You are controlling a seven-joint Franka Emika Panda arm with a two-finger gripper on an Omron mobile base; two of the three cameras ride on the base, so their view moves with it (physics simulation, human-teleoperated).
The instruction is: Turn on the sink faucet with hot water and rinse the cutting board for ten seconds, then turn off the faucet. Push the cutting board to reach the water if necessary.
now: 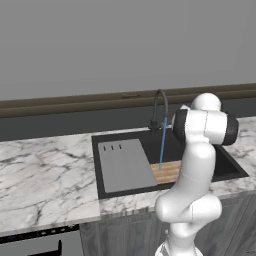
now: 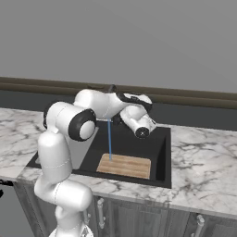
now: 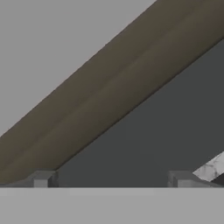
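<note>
The sink faucet (image 1: 160, 107) arches over the black sink (image 1: 120, 137). A thin blue stream of water (image 1: 162, 142) falls from its spout onto the left end of the wooden cutting board (image 1: 167, 171), which lies flat in the basin near the front wall. In the right base view the water (image 2: 109, 138) meets the cutting board (image 2: 124, 165) at its back left corner. My arm's wrist (image 2: 139, 121) hangs over the sink (image 2: 159, 152) beside the faucet. My gripper (image 3: 109, 180) faces the back wall, open, its fingertips (image 3: 41, 179) far apart with nothing between them.
A grey slab with three slots (image 1: 125, 165) lies at rim level, left of the basin, beside the board. White marble counter (image 1: 45, 175) flanks the sink on both sides. A dark backsplash and brown trim (image 3: 109, 96) run along the wall behind.
</note>
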